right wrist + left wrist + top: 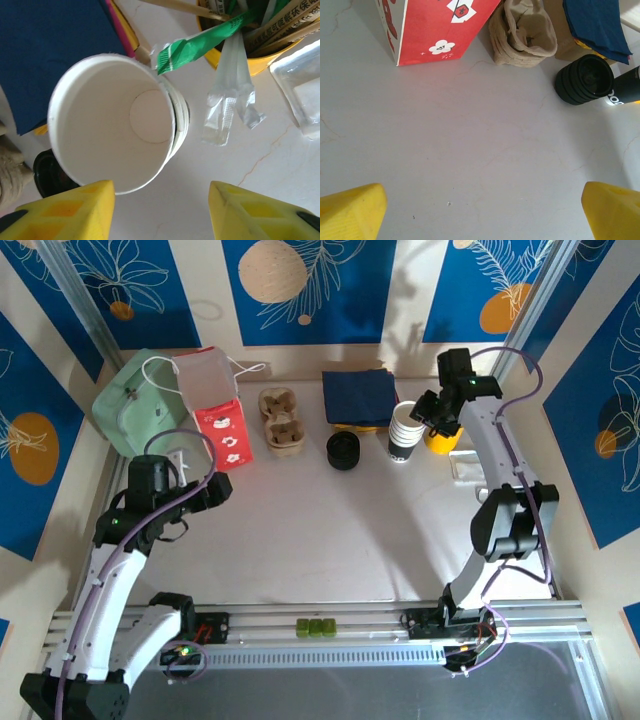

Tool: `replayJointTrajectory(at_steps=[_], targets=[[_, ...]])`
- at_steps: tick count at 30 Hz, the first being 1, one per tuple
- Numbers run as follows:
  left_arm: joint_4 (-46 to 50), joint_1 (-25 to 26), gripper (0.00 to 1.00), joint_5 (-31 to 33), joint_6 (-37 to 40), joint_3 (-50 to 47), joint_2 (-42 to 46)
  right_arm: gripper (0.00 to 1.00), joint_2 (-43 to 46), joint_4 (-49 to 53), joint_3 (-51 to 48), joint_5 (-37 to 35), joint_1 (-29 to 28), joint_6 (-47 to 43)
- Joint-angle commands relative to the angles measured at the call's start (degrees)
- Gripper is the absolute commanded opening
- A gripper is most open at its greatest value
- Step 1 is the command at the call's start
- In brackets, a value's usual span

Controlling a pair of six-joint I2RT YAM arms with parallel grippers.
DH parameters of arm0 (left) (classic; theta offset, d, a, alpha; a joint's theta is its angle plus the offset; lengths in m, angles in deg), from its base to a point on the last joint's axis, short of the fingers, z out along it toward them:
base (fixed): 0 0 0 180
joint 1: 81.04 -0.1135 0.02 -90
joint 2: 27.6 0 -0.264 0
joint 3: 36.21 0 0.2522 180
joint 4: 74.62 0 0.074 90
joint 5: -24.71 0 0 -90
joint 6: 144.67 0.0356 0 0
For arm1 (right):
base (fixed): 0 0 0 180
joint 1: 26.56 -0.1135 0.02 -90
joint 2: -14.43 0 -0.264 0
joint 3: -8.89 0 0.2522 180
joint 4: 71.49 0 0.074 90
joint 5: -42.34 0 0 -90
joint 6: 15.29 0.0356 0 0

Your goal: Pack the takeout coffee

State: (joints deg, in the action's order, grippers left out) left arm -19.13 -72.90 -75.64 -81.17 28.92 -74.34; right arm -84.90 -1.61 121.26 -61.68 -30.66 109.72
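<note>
Yellow fingers of the left gripper [482,215] stand wide apart, high over the bare white table [470,150], and nothing is between them. Ahead of this gripper are a red paper bag [435,27], a brown paper cup tray [525,32] and a neat stack of black lids [584,80].

The right gripper [162,210] hangs over the stack of white cups [112,120] at the back of the table. Its fingers are partly apart, and bare table shows between the tips. The top cup is open, and you can see down to its round white bottom. It sits a little crooked on the cups under it. Its near edge is very close to one yellow finger [75,207], but I cannot tell if they touch. This gripper does not seem to hold anything.

Just beside the cups lies a pile of dark blue napkins [50,45]. On the other side stands a yellow pot [270,60] full of sticks and packets. A green packet [200,42] leans out of it toward the cups, and clear packets [227,100] hang down onto the table.

Where the takeout coffee is, I cannot tell.
</note>
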Motion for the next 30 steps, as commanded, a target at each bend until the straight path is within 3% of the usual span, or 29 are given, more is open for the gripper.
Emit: replayJointTrajectory(at_steps=[1, 8, 24, 30], targets=[[-2.5, 0.4, 0.99, -1.1, 0.5, -0.4, 0.0, 0.51, -2.0, -1.1, 2.4, -1.8, 0.5, 0.5], [-3.5, 0.4, 0.99, -0.7, -0.4, -1.5, 0.7, 0.48, -4.9, -1.8, 3.3, -0.9, 0.6, 0.8], [-3.8, 0.4, 0.99, 0.1, -1.6, -3.0, 2.0, 0.22, -5.6, -3.2, 3.1, -0.9, 0.5, 0.8], [-3.7, 0.4, 0.99, 0.1, -1.8, -3.1, 2.1, 0.21, -6.1, -3.3, 3.3, -0.4, 0.6, 0.8]])
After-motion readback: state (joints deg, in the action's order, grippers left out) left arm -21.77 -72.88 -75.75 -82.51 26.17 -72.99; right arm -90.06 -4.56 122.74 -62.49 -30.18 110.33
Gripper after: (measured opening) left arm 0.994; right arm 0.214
